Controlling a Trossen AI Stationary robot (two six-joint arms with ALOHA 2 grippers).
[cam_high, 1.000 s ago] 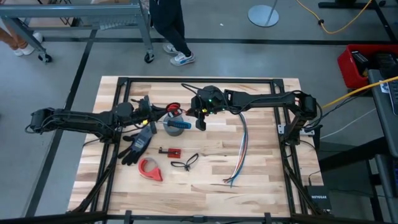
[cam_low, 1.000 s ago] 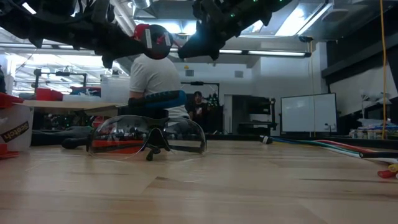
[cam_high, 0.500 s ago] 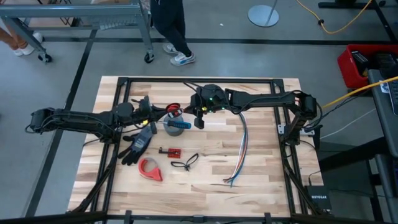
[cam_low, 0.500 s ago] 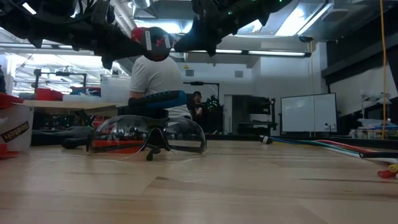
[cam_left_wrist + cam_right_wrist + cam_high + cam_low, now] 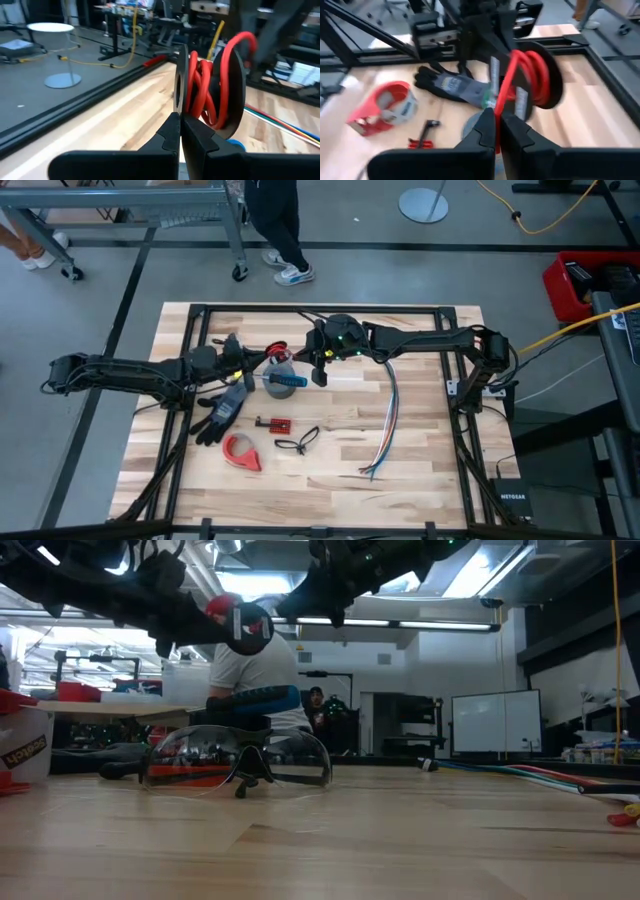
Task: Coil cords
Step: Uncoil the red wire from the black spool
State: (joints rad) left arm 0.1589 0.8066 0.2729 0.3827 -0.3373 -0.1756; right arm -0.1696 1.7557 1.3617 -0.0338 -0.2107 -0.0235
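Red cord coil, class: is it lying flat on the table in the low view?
No, the red cord coil hangs in the air, well above the table.

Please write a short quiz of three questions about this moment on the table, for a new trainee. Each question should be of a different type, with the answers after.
1. True or false: the red cord lies flat on the table.
2. Which end effector pinches the cord's loose strand? A) left end effector B) right end effector C) neither
3. Fill in: beside the red tape dispenser lies a dark ____.

Key:
1. False. The low view shows it held up in the air, wound on a black spool that the left end effector grips by its flange.
2. B. The right wrist view shows a red strand running down between its shut fingers.
3. Glove.
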